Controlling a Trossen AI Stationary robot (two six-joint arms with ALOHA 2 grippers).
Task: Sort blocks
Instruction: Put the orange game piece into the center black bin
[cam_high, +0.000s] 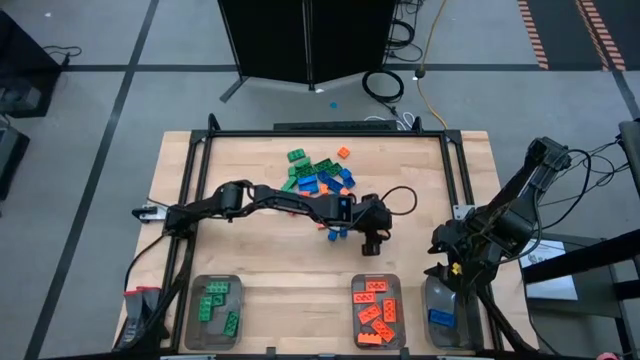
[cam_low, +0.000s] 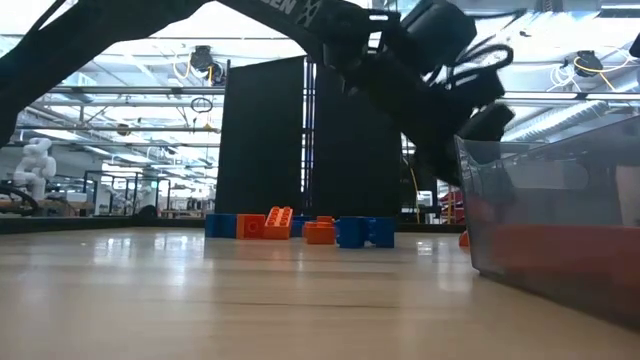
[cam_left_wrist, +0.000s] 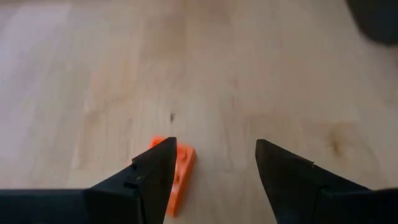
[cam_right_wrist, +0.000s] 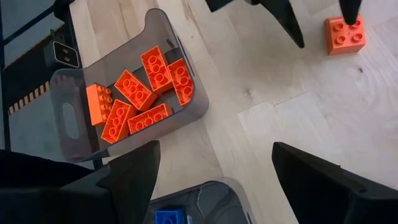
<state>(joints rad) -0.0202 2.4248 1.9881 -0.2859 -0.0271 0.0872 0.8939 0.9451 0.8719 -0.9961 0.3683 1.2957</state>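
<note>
Your left gripper (cam_left_wrist: 214, 163) has its jaws apart, an orange block (cam_left_wrist: 180, 171) lying just inside one finger on the table. It's light, rigid, slick plastic: pinch its flat sides squarely.

We look past our left gripper (cam_left_wrist: 214, 163), whose two dark fingers (cam_left_wrist: 152, 177) stand apart with bare wood showing in the gap between them. Under them lies the pale wooden table (cam_left_wrist: 205, 68), its grain running away from us. One orange block (cam_left_wrist: 178, 171) lies flat on the wood beside one finger, partly hidden behind that finger's tip (whether the finger touches it we cannot tell). Nothing sits between the fingers. At about one o'clock, at the far edge, a blurred dark shape (cam_left_wrist: 376, 17) cuts in; we cannot say what it is.
</note>
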